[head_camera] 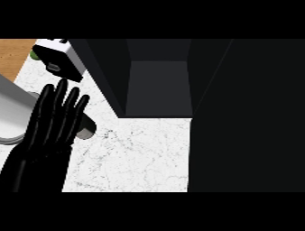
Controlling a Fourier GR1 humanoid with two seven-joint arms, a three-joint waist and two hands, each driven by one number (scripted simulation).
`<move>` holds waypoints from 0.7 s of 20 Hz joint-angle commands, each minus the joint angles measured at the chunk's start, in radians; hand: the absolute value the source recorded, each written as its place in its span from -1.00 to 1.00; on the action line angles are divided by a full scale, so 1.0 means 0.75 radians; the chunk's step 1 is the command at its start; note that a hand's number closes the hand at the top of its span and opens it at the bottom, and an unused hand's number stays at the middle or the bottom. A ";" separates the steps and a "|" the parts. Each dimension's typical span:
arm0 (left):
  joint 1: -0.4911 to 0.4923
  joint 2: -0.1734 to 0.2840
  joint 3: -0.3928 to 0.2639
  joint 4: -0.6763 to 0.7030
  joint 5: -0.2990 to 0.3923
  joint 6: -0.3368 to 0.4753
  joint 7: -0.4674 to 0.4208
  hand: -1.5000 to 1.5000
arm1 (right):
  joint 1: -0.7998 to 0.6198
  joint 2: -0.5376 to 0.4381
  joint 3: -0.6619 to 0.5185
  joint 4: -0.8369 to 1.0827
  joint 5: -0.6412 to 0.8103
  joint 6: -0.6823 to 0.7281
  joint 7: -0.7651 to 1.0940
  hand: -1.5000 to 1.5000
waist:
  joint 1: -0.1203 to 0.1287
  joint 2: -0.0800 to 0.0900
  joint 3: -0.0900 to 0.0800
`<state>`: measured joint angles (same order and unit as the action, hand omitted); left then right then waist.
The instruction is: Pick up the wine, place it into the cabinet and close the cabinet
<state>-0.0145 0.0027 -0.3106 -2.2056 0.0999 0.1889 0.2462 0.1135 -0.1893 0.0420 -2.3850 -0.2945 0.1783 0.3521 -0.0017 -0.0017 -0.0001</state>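
Observation:
My left hand point(48, 128) rises from the lower left with its fingers straight and spread, open. Behind it lies a pale grey cylinder point(2, 106) that runs off the left edge. A grey rounded end point(86, 129) peeks out to the right of the fingers. I cannot tell whether this is the wine or whether the hand touches it. The dark cabinet point(159, 85) stands open in the middle. Its inside shows bare, and its door point(255, 117) is swung out at the right. My right hand is out of sight.
A white and black appliance point(58, 56) stands at the back left of the white marble counter point(142, 158), with something green point(33, 54) beside it. A wooden surface point(5, 56) shows at the far upper left.

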 commanded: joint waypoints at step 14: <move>0.033 0.051 0.209 -0.199 0.038 0.043 0.191 -1.00 | -0.036 0.017 -0.014 -0.270 -0.033 -0.106 0.218 -1.00 | -0.005 -0.002 0.000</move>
<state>-0.0271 0.0336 -0.1858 -2.3418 0.1138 0.2314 0.4075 0.0449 -0.1775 0.0556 -2.4044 -0.2789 0.1277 0.4474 -0.0031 -0.0022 -0.0002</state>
